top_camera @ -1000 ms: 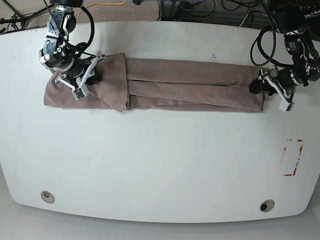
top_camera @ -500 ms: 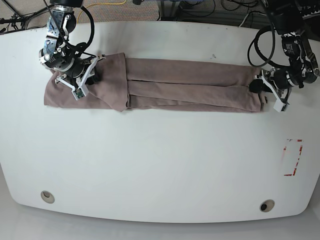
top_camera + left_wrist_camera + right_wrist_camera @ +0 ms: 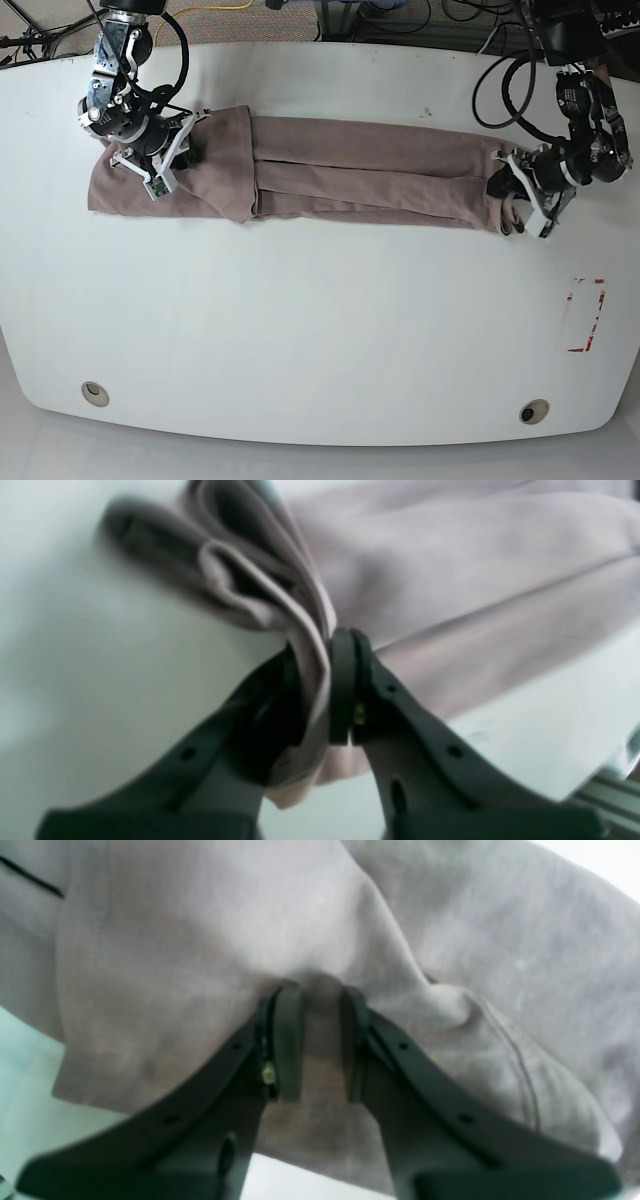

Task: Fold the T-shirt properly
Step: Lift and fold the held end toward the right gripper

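The T-shirt (image 3: 370, 170) lies on the bench (image 3: 320, 330) as a long narrow band. Both claws, left (image 3: 327, 690) and right (image 3: 320, 1040), pinch its ends; crosswise folding apparently remains.

A white bench (image 3: 320, 330) with rounded corners fills nearly the whole base view, evenly lit and glossy. It has a round hole near each front corner (image 3: 95, 393) (image 3: 534, 411) and a red-and-white rectangular marking (image 3: 585, 316) near one end. Beyond its far edge lies a dim strip of what may be carpeted floor (image 3: 270, 22), crossed by dark cables (image 3: 440, 18) and a yellow cable (image 3: 215, 10).
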Action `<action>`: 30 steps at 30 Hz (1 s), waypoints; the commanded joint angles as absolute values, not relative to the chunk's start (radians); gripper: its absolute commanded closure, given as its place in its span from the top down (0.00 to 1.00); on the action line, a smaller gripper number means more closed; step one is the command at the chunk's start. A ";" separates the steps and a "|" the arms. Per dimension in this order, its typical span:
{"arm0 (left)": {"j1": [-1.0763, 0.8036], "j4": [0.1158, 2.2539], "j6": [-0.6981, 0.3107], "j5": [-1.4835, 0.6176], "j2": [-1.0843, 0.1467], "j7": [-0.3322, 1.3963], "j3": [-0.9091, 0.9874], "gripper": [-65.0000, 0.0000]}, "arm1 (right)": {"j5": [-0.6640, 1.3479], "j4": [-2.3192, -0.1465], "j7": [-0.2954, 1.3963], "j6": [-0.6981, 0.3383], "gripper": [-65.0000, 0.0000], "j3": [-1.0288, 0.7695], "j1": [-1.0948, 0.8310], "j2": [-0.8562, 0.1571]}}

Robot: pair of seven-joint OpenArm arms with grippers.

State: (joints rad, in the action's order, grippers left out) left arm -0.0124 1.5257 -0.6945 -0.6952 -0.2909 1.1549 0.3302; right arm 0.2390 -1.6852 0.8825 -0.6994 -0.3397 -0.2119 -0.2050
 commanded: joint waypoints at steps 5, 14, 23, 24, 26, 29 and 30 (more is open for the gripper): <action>-0.001 1.810 -0.698 -0.719 -0.300 1.204 0.170 0.07 | 0.237 -1.693 0.885 -0.698 0.20 -0.343 -0.208 -0.213; 0.001 1.928 -0.698 -0.717 -0.257 1.222 -0.042 0.08 | 0.237 -1.693 0.885 -0.698 0.20 -0.343 -0.208 -0.211; 0.008 1.926 -0.698 -0.573 -0.165 1.241 -0.127 0.08 | 0.237 -1.695 0.885 -0.698 0.20 -0.343 -0.206 -0.211; 0.008 1.926 -0.698 -0.559 -0.159 1.241 -0.130 0.08 | 0.237 -1.695 0.885 -0.698 0.20 -0.343 -0.206 -0.211; 0.008 1.926 -0.698 -0.535 -0.143 1.242 -0.134 0.08 | 0.237 -1.695 0.885 -0.698 0.20 -0.343 -0.206 -0.211; 0.008 1.926 -0.698 -0.529 -0.127 1.242 -0.134 0.08 | 0.237 -1.695 0.885 -0.698 0.20 -0.343 -0.206 -0.211; 0.008 1.926 -0.698 -0.529 -0.124 1.242 -0.134 0.08 | 0.237 -1.695 0.885 -0.698 0.20 -0.343 -0.206 -0.211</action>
State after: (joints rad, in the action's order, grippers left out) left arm -0.0051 1.9110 -0.6971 -0.5144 -0.1352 1.2602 -0.1375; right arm 0.2390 -1.6852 0.8829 -0.6994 -0.3405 -0.2115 -0.2028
